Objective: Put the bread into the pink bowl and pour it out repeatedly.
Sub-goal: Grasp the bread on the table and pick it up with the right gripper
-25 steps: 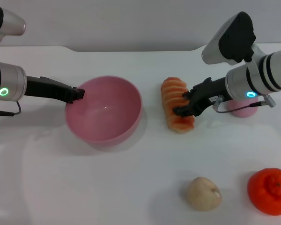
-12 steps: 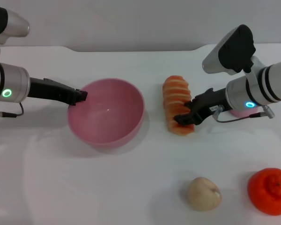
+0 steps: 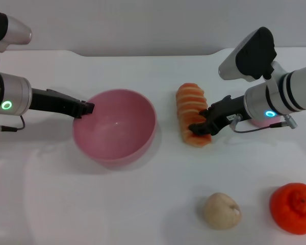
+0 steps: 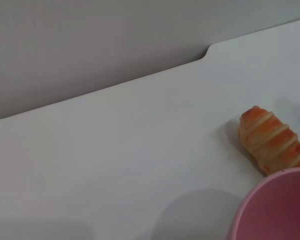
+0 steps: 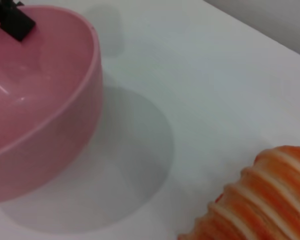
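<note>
The bowl (image 3: 115, 125) is held left of centre just above the white table (image 3: 143, 204), upright, its near rim tipped slightly down. The left gripper (image 3: 85, 107) comes in from the left and is pinched on the bowl's left rim, one finger inside the wall and one outside. The bread (image 3: 192, 114) lies on the table right of the bowl, long axis running far to near, with a bare strip of table between the two; they do not touch. The right gripper (image 3: 200, 124) reaches in from the right and is closing across the near half of the bread, dark fingers visible on its right flank and top. In the right wrist view the bread (image 5: 250, 200) lies at one corner and the bowl (image 5: 40, 100) at the opposite side, with open table and the bowl's shadow between them. The left wrist view shows the bowl's rim (image 4: 275, 205) with the far end of the bread (image 4: 270, 140) just beyond it, and the table's notched far edge. A beige lump (image 3: 222, 210) and an orange fruit (image 3: 294, 207) sit near right, well apart from the bread. A pink bun (image 3: 265, 121) lies behind the right forearm. The near centre and near left of the table are open.
</note>
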Robot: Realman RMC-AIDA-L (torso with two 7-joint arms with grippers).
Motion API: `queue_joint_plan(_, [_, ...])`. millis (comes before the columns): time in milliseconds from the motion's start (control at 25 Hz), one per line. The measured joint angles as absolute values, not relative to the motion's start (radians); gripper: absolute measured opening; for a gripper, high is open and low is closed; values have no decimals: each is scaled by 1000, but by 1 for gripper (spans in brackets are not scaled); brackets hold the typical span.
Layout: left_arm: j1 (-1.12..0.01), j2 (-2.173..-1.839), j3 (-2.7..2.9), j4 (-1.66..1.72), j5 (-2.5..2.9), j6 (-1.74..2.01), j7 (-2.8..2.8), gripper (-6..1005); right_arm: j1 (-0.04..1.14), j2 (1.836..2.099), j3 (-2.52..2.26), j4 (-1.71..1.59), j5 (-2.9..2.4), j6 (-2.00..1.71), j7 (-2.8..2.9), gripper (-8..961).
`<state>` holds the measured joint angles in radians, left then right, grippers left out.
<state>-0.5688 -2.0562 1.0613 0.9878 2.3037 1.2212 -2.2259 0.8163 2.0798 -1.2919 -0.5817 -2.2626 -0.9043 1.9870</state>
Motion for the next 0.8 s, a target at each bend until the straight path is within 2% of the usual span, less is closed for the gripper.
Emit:
queue_joint_plan(240, [-568, -2057, 1061, 988, 2302, 1226, -2227, 51, 812, 2081, -1350, -589, -2262, -875, 1985, 395])
queue_joint_plan(800, [-578, -2057, 1061, 988, 2278, 1228, -2222, 53, 802, 2082, -1363, -593, -2262, -856, 1987, 323])
